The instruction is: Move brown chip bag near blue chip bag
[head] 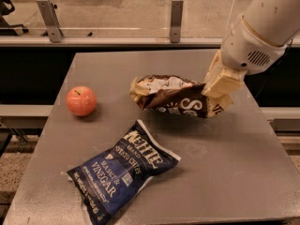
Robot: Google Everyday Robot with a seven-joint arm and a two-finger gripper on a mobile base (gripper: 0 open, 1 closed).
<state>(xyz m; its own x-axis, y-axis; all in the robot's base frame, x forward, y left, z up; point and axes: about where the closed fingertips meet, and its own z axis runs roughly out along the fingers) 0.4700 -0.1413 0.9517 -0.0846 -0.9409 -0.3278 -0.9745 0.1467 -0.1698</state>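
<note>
The brown chip bag [171, 96], dark brown with cream ends and white lettering, hangs tilted above the grey table [225, 172], right of centre. My gripper [219, 92] is opening around its right end and letting it go. The blue chip bag [123, 171], navy with white "Kettle" and "Sea Salt & Vinegar" lettering, lies flat at the front left of the table. The brown bag is up and to the right of it, a short gap apart.
A red apple [81, 101] sits on the left side of the table. A railing with metal posts [176, 14] runs behind the table's far edge. The table's right edge lies close to my arm.
</note>
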